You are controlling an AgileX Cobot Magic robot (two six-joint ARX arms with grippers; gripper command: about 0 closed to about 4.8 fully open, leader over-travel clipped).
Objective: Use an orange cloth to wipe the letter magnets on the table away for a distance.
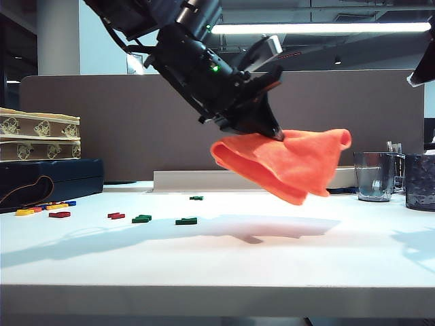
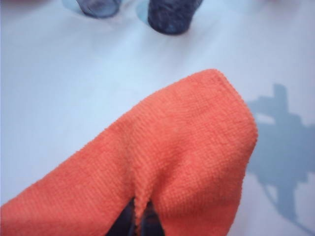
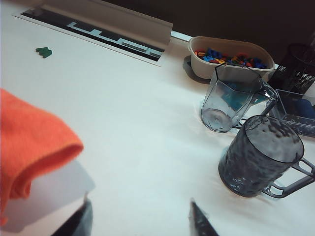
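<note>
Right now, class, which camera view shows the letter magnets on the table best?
The exterior view: red, green, yellow and blue letter magnets lie scattered on the table, left of the lifted orange cloth. The right wrist view catches one green magnet; the left wrist view shows none.

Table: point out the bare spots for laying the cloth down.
Free: the table between the letter magnets and the glass mugs, beneath the orange cloth in the left tool. Crowded: left by the magnets, right by the mugs.
</note>
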